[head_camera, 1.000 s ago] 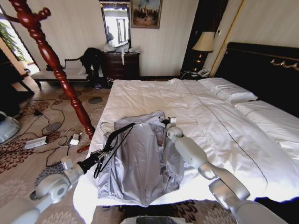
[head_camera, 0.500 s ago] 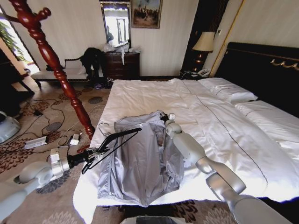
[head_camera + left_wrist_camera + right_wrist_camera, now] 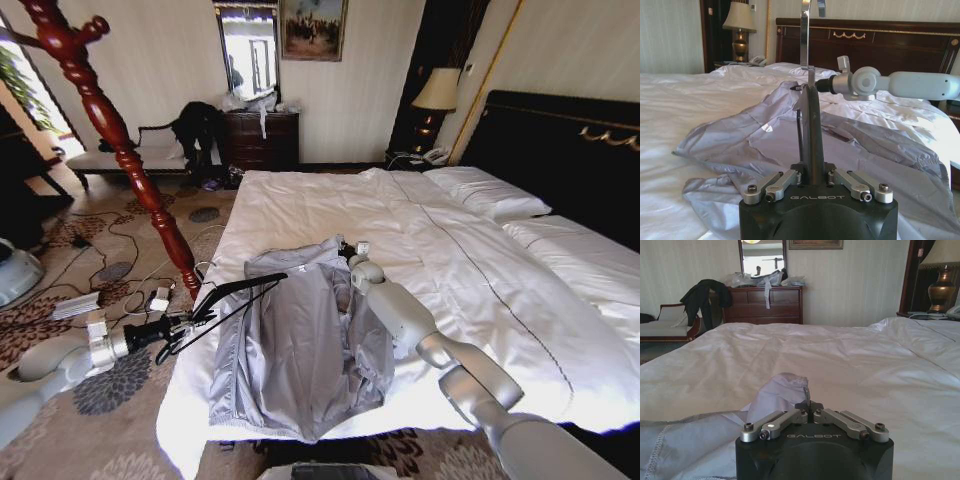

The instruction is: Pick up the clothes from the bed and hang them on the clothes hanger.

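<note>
A wide white bed (image 3: 480, 270) fills the room, its black headboard (image 3: 560, 150) at the right side. The grey jacket (image 3: 300, 350) lies spread near the bed's front edge. The right gripper (image 3: 347, 255) is pinched on the jacket's collar. Off the bed's left edge, the left gripper (image 3: 172, 330) is clamped on the black hanger (image 3: 240, 293), which reaches over the jacket's left side.

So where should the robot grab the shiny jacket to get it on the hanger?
Probably at the collar, coming from the pillow end. The jacket lies flat, collar bunched up; the right gripper already pinches it there, while the left gripper holds the hanger.
</note>
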Tool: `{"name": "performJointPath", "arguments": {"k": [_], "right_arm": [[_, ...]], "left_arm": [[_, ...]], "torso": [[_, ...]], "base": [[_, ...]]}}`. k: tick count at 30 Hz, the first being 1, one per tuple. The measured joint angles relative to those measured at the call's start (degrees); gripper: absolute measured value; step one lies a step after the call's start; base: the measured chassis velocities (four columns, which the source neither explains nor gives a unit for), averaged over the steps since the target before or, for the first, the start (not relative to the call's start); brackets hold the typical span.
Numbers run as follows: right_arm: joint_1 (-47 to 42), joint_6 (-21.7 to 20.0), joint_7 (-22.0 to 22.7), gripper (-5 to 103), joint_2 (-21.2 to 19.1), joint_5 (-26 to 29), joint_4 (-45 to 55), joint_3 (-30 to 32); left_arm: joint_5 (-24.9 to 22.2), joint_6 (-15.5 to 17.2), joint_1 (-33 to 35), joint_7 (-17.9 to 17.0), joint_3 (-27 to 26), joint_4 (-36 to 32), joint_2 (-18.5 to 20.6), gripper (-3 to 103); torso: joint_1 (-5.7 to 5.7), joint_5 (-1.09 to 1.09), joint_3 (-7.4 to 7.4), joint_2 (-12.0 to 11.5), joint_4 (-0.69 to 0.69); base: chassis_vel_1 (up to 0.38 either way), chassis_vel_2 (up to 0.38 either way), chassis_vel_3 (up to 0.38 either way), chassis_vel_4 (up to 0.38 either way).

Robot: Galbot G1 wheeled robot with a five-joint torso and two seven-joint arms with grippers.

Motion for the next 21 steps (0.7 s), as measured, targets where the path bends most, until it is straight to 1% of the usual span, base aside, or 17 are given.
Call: {"name": "performJointPath", "arguments": {"k": [2, 3, 4, 5, 6, 8, 9, 10, 11, 13, 14, 15, 16, 18, 19, 20, 21], "right_arm": [[-0.52, -0.26, -0.05, 0, -1.28, 0.49, 1.86, -0.19], [-1.23, -0.6, -0.07, 0, -2.82, 1.31, 3.96, -0.29], [-1.62, -0.8, -0.07, 0, -3.71, 1.74, 5.41, -0.37], [-2.35, -1.23, -0.07, 0, -5.82, 2.65, 8.81, -0.53], [-2.35, -1.23, -0.07, 0, -5.82, 2.65, 8.81, -0.53], [-3.16, -1.76, 0.15, 0, -8.31, 3.96, 12.41, -0.67], [-3.79, -2.25, 0.48, 0, -10.19, 5.19, 15.85, -0.69], [-4.24, -2.69, 0.72, 0, -11.46, 6.29, 18.47, -0.69], [-4.24, -2.69, 0.72, 0, -11.46, 6.29, 18.47, -0.69], [-4.75, -3.3, 1.06, 0, -13.23, 7.77, 21.6, -0.69], [-4.92, -3.65, 1.2, 0, -14.1, 8.65, 23.38, -0.69], [-4.99, -4.04, 1.29, 0, -14.88, 9.51, 25.02, -0.69], [-4.99, -4.04, 1.29, 0, -14.88, 9.51, 25.02, -0.69], [-5.17, -4.63, 1.57, 0, -15.59, 10.62, 26.84, -0.69], [-5.32, -4.89, 1.76, 0, -15.77, 11.0, 27.59, -0.68], [-5.32, -4.89, 1.76, 0, -15.77, 11.0, 27.59, -0.68], [-5.52, -5.11, 1.97, 0, -15.98, 11.26, 28.31, -0.66]], "left_arm": [[-0.22, 0.82, -3.97, 0.15, 4.47, 1.13, -0.92, 16], [-0.02, 1.18, -8.61, 0.15, 8.44, 1.93, -1.76, 16], [-0.02, 1.34, -10.88, 0.11, 10.09, 2.22, -1.98, 16], [-0.44, 1.9, -14.65, 0.0, 12.65, 2.57, -2.12, 16], [-0.44, 1.9, -14.65, 0.0, 12.65, 2.57, -2.12, 16], [-1.14, 2.39, -18.39, -0.05, 15.31, 3.11, -2.05, 16], [-1.42, 2.61, -20.75, 0.08, 17.23, 3.49, -1.72, 16], [-1.62, 2.68, -22.35, 0.2, 18.63, 3.67, -1.45, 16], [-1.62, 2.68, -22.35, 0.2, 18.63, 3.67, -1.45, 16], [-1.8, 2.95, -25.11, 0.49, 21.51, 3.94, -1.18, 16], [-1.83, 3.14, -27.02, 0.63, 23.72, 4.12, -1.19, 16], [-1.92, 3.39, -29.77, 0.7, 26.5, 4.35, -1.43, 16], [-1.92, 3.39, -29.77, 0.7, 26.5, 4.35, -1.43, 16], [-2.13, 3.78, -34.03, 0.7, 30.42, 4.6, -2.09, 16], [-2.28, 4.0, -35.82, 0.67, 31.92, 4.61, -2.34, 16], [-2.28, 4.0, -35.82, 0.67, 31.92, 4.61, -2.34, 16], [-2.39, 4.2, -37.4, 0.66, 33.2, 4.61, -2.56, 16]], "torso": [[-0.01, 0.0, 0.0, 0.0, 0.05], [-0.01, -0.04, 0.0, 0.0, 0.07], [0.0, -0.04, 0.0, 0.0, 0.01], [0.0, -0.01, 0.0, 0.0, -0.02], [0.0, -0.01, 0.0, 0.0, -0.02], [0.0, 0.0, 0.0, 0.0, -0.05], [0.0, 0.0, 0.0, 0.0, -0.07], [0.0, 0.01, 0.0, 0.0, -0.04], [0.0, 0.01, 0.0, 0.0, -0.04], [0.0, 0.01, 0.0, 0.0, 0.03], [-0.01, -0.01, 0.0, 0.0, 0.05], [-0.01, 0.0, 0.0, 0.0, 0.04], [-0.01, 0.0, 0.0, 0.0, 0.04], [0.0, -0.01, 0.0, 0.0, -0.02], [0.0, 0.0, 0.0, 0.0, -0.03], [0.0, 0.0, 0.0, 0.0, -0.03], [0.0, 0.0, 0.0, 0.0, -0.01]], "base": [[0.0, 0.0, 0.0, 0.0], [0.0, 0.0, 0.0, 0.0], [0.0, 0.0, 0.0, 0.0], [0.0, 0.0, 0.0, 0.0], [0.0, 0.0, 0.0, 0.0], [0.0, 0.0, 0.0, 0.0], [0.0, 0.0, 0.0, 0.0], [0.0, 0.0, 0.0, 0.0], [0.0, 0.0, 0.0, 0.0], [0.0, 0.0, 0.0, 0.0], [0.0, 0.0, 0.0, 0.0], [0.0, 0.0, 0.0, 0.0], [0.0, 0.0, 0.0, 0.0], [0.0, 0.0, 0.0, 0.0], [0.0, 0.0, 0.0, 0.0], [0.0, 0.0, 0.0, 0.0], [0.0, 0.0, 0.0, 0.0]]}}
